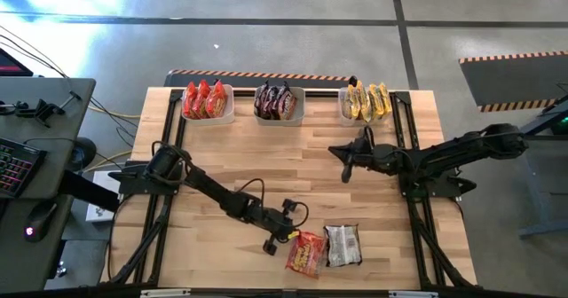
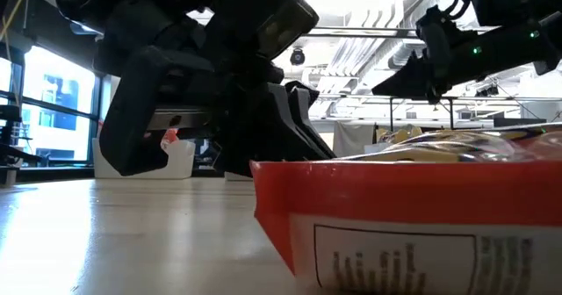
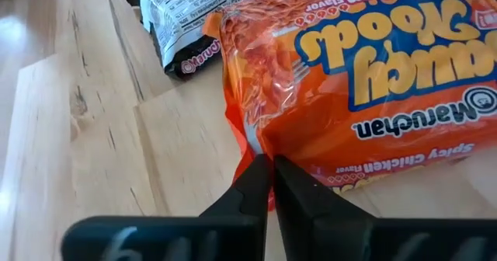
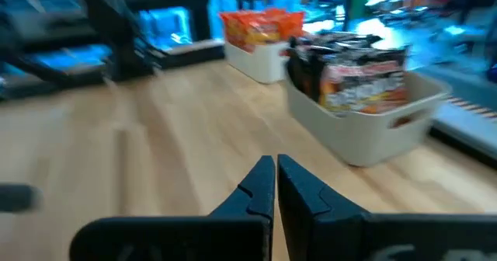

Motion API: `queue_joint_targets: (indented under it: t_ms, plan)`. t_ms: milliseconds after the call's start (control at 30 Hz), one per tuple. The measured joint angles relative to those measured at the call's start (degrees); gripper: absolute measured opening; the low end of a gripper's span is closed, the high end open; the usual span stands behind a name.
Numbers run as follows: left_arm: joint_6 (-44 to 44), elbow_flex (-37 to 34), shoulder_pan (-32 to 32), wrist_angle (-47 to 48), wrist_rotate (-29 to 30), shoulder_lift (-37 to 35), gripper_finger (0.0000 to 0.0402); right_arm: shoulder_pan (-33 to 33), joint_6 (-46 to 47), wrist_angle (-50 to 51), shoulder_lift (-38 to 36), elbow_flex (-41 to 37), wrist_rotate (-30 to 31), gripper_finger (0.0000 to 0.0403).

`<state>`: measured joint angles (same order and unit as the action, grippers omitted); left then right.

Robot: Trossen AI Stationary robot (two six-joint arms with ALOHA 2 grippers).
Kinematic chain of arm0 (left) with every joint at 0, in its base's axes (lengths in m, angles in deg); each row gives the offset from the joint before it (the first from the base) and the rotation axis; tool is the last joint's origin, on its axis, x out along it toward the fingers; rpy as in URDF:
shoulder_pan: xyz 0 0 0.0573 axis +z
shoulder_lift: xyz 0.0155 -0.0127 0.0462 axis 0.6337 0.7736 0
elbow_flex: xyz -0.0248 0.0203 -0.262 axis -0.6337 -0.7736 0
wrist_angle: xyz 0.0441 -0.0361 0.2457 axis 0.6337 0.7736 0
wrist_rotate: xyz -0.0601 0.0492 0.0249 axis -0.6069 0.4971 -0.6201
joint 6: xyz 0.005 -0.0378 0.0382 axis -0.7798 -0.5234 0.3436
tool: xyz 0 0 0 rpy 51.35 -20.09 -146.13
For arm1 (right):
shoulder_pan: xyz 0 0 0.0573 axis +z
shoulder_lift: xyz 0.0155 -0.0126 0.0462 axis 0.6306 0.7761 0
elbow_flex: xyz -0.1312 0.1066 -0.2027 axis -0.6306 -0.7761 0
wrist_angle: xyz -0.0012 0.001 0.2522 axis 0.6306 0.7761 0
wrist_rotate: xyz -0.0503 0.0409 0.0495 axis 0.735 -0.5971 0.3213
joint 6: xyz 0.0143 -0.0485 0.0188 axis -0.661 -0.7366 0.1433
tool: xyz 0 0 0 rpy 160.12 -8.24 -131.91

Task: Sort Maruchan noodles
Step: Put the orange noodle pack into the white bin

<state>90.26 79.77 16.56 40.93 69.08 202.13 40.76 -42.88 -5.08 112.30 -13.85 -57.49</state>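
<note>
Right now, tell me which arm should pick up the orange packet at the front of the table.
Left. The left gripper is already at the orange Maruchan packet, its shut fingers touching the packet's edge. The right gripper hovers mid-table, shut, nearer the bins at the back.

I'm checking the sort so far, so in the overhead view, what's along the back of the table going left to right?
Bin of red-orange packets → bin of silver-and-dark packets → bin of yellow packets.
</note>
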Motion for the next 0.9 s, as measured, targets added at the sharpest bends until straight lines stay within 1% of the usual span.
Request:
queue_joint_targets:
  t_ms: [67,133,267,333,400,467,533,667,767,833,900]
  plan:
    - [0.8,0.0,0.0,0.2,0.1,-0.4,0.0005,0.0,2.5,-1.2,0.0,0.0,-3.0,0.0]
    - [1.4,0.0,0.0,1.1,0.5,-1.5,0.0002,0.0,3.8,-1.6,0.0,0.1,-7.2,0.0]
    - [3.7,0.0,0.0,1.7,1.7,-4.1,0.0001,0.5,5.4,-1.5,0.0,0.1,-17.7,0.0001]
    - [4.0,0.0,0.0,1.8,1.7,-5.3,0.0001,1.5,8.2,-1.0,0.2,0.1,-20.4,0.0006]
    - [4.5,0.0,0.0,2.9,1.7,-6.6,0.0001,3.0,11.1,0.6,0.2,0.1,-21.7,0.002]
    - [4.8,0.0,0.0,2.8,1.7,-7.2,0.0,5.0,14.4,3.0,0.2,0.1,-22.9,0.0047]
    - [5.2,0.0,0.0,2.9,1.7,-7.8,0.0,7.4,17.8,3.5,0.8,0.1,-23.7,0.0084]
    - [5.3,0.0,0.0,3.1,1.8,-7.8,0.0,12.5,26.2,2.4,3.3,0.5,-23.7,0.018]
    - [5.3,0.0,0.0,3.0,2.0,-7.8,0.0,15.0,32.2,2.6,6.7,2.3,-23.6,0.0247]
    - [5.4,0.0,0.0,3.1,2.9,-7.8,0.0,16.2,34.6,2.7,9.9,3.8,-23.9,0.0276]
    - [5.5,0.2,-0.1,3.0,3.2,-7.8,0.0,17.1,35.6,2.7,13.8,5.6,-24.6,0.029]
